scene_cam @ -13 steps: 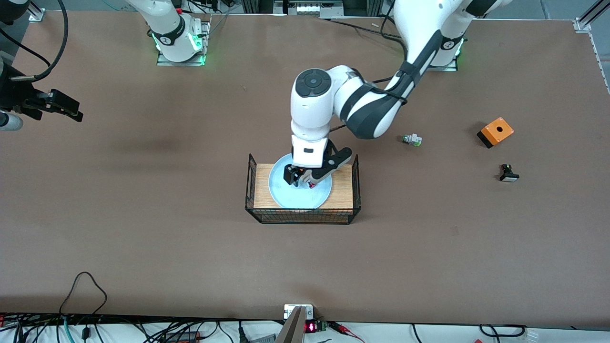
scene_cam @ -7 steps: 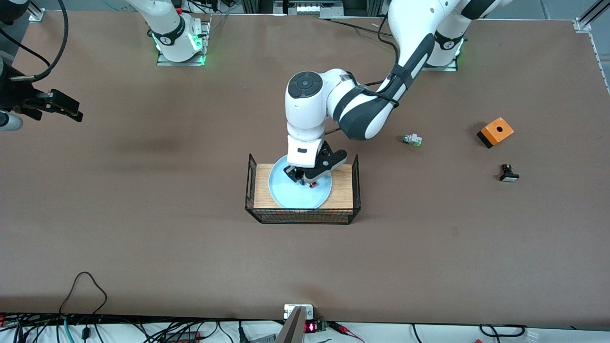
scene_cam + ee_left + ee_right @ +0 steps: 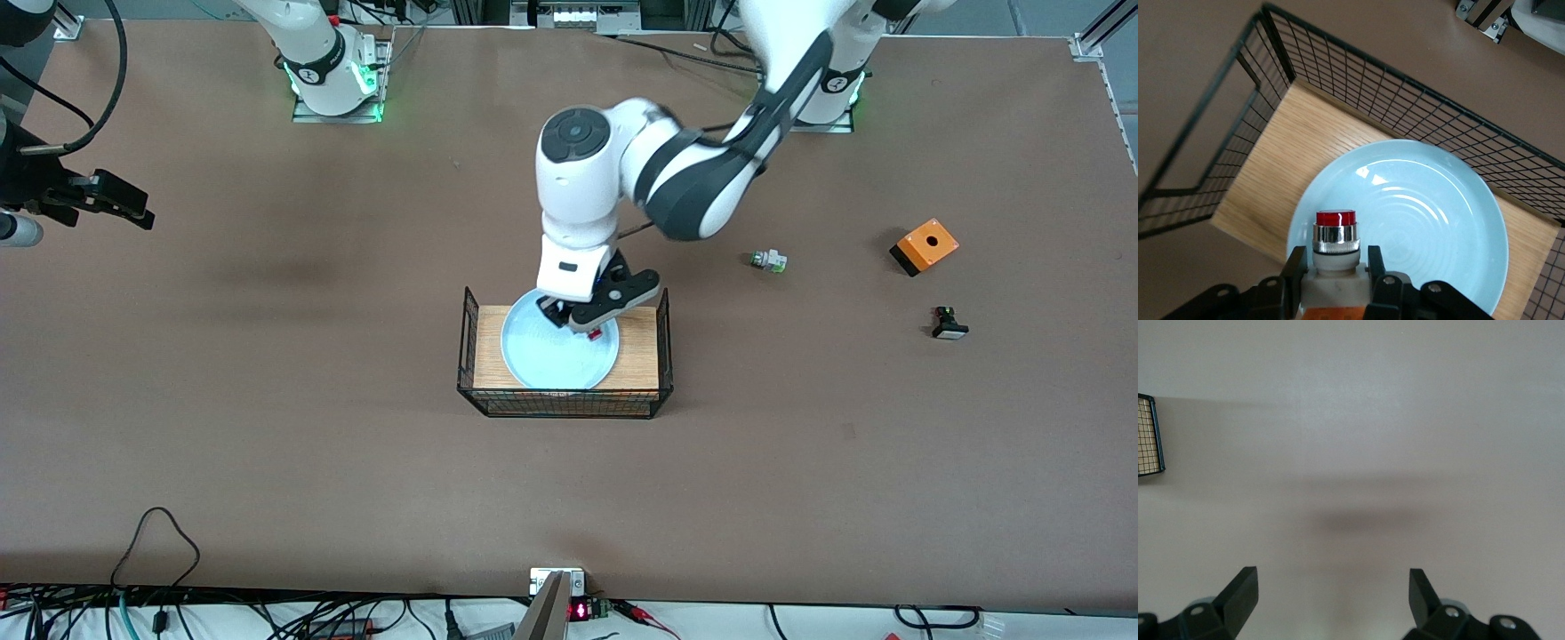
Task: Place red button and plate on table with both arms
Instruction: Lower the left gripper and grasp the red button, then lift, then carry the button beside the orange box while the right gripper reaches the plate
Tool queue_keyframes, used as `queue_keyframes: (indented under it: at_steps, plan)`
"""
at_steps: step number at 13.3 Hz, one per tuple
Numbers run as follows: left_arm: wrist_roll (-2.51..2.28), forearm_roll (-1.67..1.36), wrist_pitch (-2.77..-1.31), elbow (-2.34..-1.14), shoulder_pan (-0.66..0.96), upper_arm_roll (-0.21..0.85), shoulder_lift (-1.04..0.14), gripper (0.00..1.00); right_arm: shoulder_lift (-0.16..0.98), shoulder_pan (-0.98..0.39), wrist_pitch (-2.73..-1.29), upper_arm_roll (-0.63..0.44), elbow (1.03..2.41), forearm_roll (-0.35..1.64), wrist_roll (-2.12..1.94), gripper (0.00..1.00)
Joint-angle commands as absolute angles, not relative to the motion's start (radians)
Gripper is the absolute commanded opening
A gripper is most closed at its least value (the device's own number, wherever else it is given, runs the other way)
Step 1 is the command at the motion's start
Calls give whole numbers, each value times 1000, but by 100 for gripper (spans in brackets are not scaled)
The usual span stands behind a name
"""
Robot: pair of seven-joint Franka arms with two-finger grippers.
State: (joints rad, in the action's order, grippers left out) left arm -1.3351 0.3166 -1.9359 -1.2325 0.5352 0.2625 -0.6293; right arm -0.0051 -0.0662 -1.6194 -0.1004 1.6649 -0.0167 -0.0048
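Note:
My left gripper (image 3: 587, 325) is shut on the red button (image 3: 597, 334) and holds it a little above the pale blue plate (image 3: 542, 360). In the left wrist view the fingers (image 3: 1295, 267) clamp the button's white body, with its chrome ring and red cap (image 3: 1335, 219) pointing out over the plate (image 3: 1438, 227). The plate lies on the wooden board inside the wire-mesh basket (image 3: 564, 404) on the brown table (image 3: 267, 444). My right gripper (image 3: 1333, 587) is open and empty over bare table. Its hand (image 3: 53, 191) waits at the right arm's end of the table.
The basket's mesh walls (image 3: 1358, 73) stand around the board. A white-green part (image 3: 768, 260), an orange box (image 3: 925, 246) and a black-and-white-capped part (image 3: 949, 324) lie toward the left arm's end. Cables run along the table's near edge.
My left gripper has risen from the plate with the red button in it and shifted slightly toward the left arm's end. The right arm has not moved.

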Motion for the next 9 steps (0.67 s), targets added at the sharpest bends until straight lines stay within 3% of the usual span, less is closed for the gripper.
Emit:
queue_keyframes:
  at_steps: [1, 5, 9]
  plan:
    - [-1032, 218, -1763, -1253, 436, 273, -497, 15, 5, -57, -1606, -94, 1655, -21, -20, 100]
    - [-526, 192, -1560, -1273, 249, 270, -402, 15, 6, -124, -1591, -81, 1654, 17, 237, 100]
    - [-32, 192, -1560, -1386, 40, 262, -364, 15, 31, -329, -1601, -77, 1654, 75, 648, 100]
